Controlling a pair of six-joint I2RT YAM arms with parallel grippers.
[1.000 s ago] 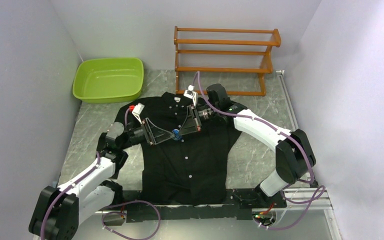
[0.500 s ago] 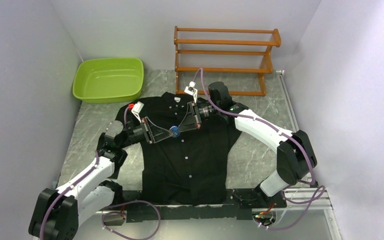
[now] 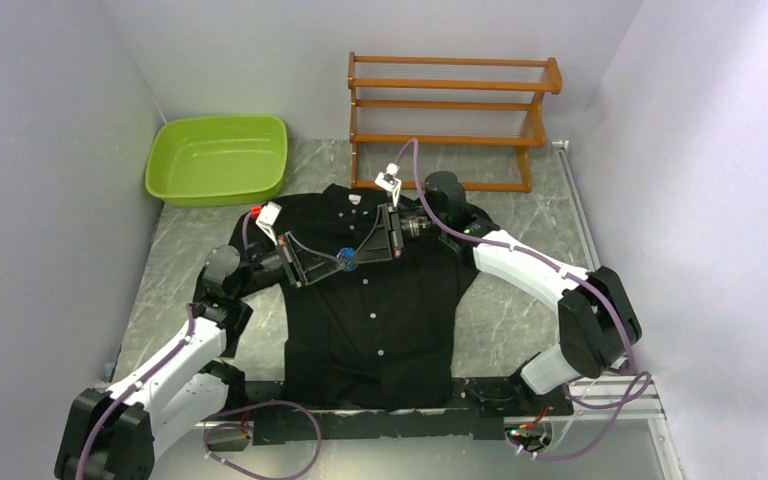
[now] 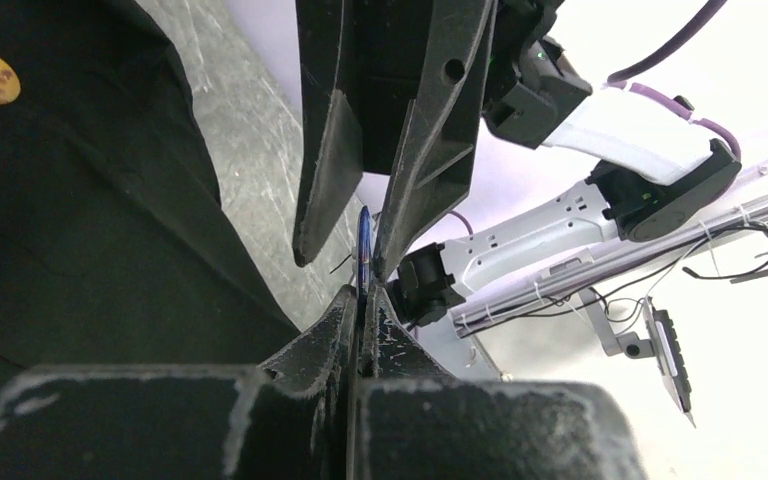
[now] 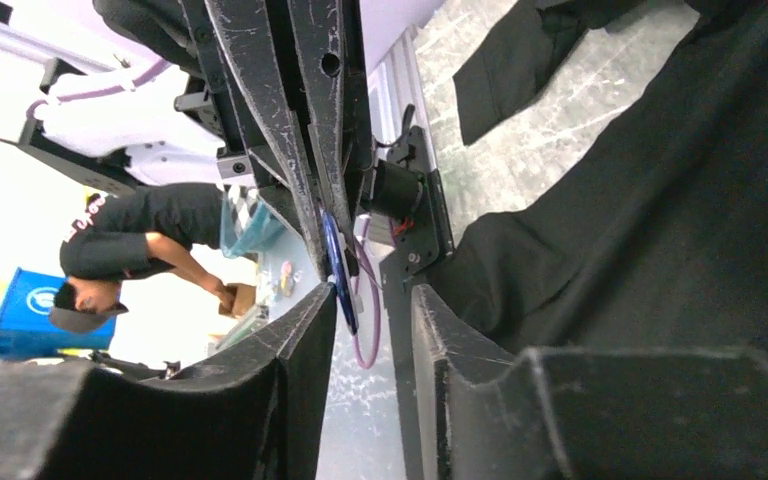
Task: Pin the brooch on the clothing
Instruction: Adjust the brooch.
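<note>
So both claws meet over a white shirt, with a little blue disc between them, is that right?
Not quite: the top view shows the shirt is black, not white. The rest holds: the left gripper and right gripper meet over it, the little blue disc between them.

Grey marble table (image 3: 175, 260); shirt (image 3: 380, 320), basin (image 3: 217, 160), rack (image 3: 448, 138) atop.

- The left gripper (image 4: 363, 300) is closing its black fingers onto the thin round blue disc (image 4: 363, 248), after standing half open a second ago.
- The right gripper (image 5: 368, 300) is parting its jaws off that disc.
- Both are drifting slightly up and left over the black long-sleeved button-up shirt (image 3: 380, 320).
</note>
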